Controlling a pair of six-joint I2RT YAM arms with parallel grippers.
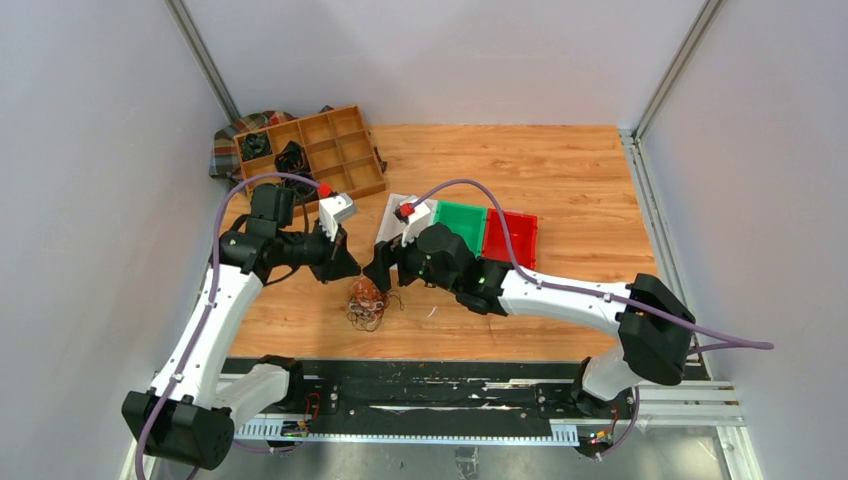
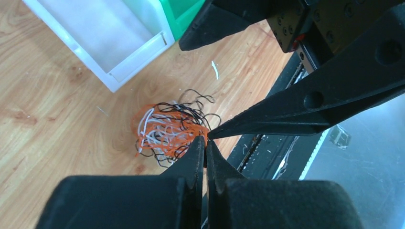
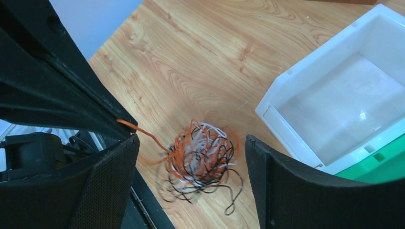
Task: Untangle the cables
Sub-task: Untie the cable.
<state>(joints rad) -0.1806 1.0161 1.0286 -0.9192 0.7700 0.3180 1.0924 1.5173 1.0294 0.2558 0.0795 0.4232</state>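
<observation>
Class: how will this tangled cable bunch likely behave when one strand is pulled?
Probably floppy: the cables hang in loose curls. Likely light, being thin. The whole clump may drag behind the orange strand in the left gripper.

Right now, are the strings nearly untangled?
Not nearly. Done: nothing yet; the cables are one orange, white and black knot hanging from the left gripper. In hand: the left fingers are shut on one orange strand leading off the knot; the right fingers stand open around it. Left: pulling every strand free.

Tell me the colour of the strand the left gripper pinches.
Orange strand, clearest in right wrist view.
</observation>
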